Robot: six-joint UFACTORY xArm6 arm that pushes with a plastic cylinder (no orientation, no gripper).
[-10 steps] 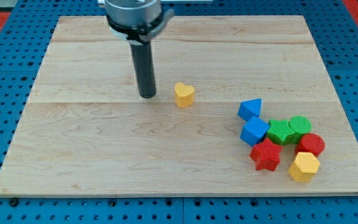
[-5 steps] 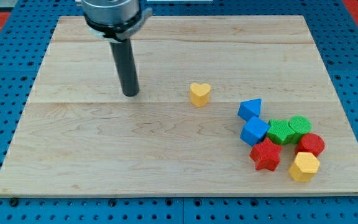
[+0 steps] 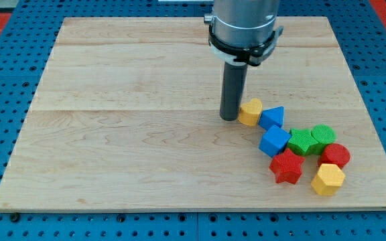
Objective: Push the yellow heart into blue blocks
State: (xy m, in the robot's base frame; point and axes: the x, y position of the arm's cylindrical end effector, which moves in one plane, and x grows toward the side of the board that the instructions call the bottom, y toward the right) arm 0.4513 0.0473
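The yellow heart (image 3: pixel 250 112) lies right of the board's middle, touching the blue triangular block (image 3: pixel 271 117) on its right. A blue cube (image 3: pixel 274 141) sits just below the triangle. My tip (image 3: pixel 229 118) rests on the board right against the heart's left side. The dark rod rises from it to the silver arm flange at the view's top.
To the right of the blue cube sit a green star (image 3: pixel 303 142) and a green cylinder (image 3: pixel 324 134). Below them are a red star (image 3: pixel 286 167), a red cylinder (image 3: pixel 335 155) and a yellow hexagon (image 3: pixel 328 179). The wooden board (image 3: pixel 112 161) lies on a blue pegboard.
The heart has slid right, from the board's middle to touching the blue triangle. My tip jumped from far left of the heart to right against its left side.
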